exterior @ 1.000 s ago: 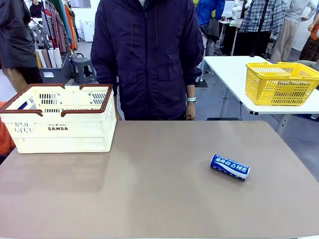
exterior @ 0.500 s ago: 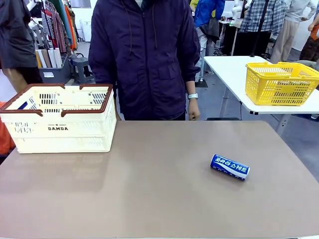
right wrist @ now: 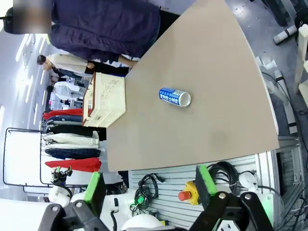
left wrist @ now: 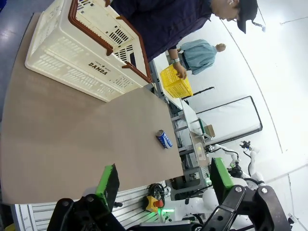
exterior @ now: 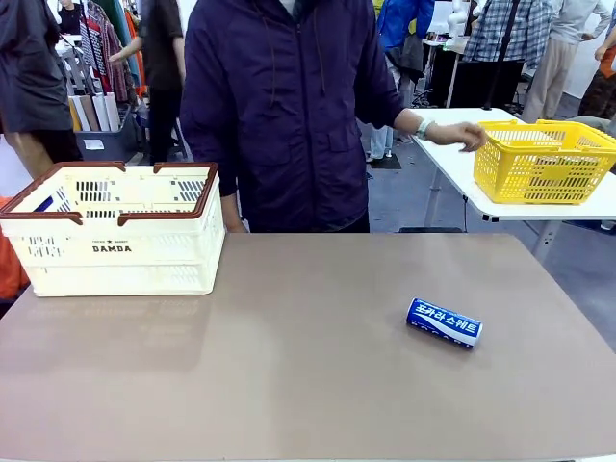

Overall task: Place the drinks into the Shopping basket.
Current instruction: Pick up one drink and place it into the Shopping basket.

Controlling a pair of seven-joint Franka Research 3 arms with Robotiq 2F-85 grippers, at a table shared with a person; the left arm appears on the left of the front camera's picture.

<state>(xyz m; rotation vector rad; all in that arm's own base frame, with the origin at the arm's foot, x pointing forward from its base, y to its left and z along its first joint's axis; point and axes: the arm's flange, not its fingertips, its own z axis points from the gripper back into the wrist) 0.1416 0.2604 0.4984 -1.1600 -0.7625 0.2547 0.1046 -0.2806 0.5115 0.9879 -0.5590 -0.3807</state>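
Shopping basket (exterior: pixel 115 231) at far left of tan table (exterior: pixel 289 385), 1 blue-and-white can (exterior: pixel 444 322) lying on its side at right, well apart from left gripper (left wrist: pixel 163 180) and right gripper (right wrist: pixel 150 187), both jaws wide, empty, person's hand (exterior: pixel 469 136) on yellow basket (exterior: pixel 544 164), white table behind.

"DAMDA" stands in dark capitals on the near side wall of the Shopping basket (exterior: pixel 144 262), at the far left corner of the table (exterior: pixel 289 375). The blue can (exterior: pixel 444 322) lying near the right edge bears white Korean lettering, seemingly "포카리스웨트"
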